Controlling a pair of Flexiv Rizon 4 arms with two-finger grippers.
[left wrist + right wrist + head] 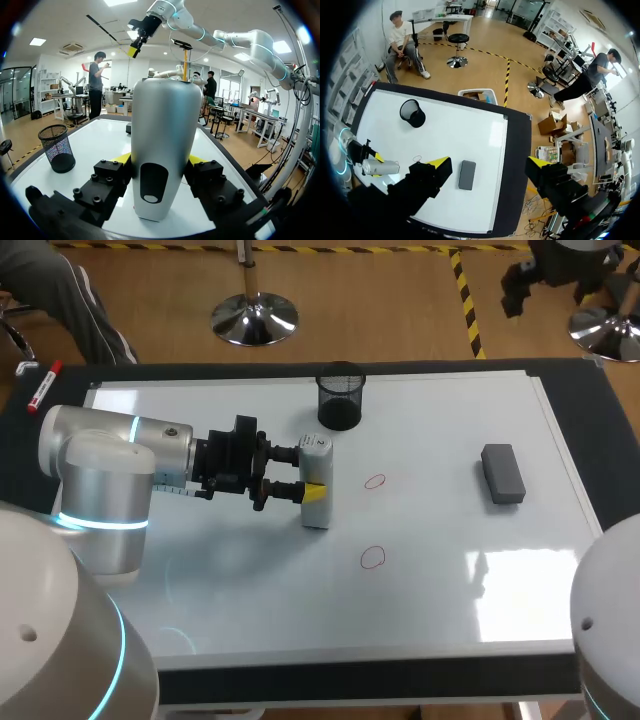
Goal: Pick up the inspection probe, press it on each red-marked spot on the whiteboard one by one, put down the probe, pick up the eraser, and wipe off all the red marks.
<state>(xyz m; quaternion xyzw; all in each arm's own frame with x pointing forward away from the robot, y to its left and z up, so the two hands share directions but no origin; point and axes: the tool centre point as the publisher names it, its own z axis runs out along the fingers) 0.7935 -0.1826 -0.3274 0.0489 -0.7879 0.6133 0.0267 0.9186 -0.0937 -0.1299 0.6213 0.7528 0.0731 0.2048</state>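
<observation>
— Left hand (308, 472)?
— Clamped on the inspection probe (316, 482), one yellow-tipped finger on either side. Held upright, base down toward the whiteboard (430, 430), left of centre; hard to tell whether touching.
— Behind it?
— Black mesh cup (341, 395), standing near the board's far edge.
— And to the right?
— Far red mark (375, 481) just beside the probe; near red mark (372, 557) closer to the board's front edge. Both unwiped.
— Further right?
— Grey eraser (502, 473), lying flat on the board, well apart from the marks.
— Right hand (488, 162)?
— Fingers spread wide, gripping nothing, high above the counter (605, 455) with the eraser below.
</observation>
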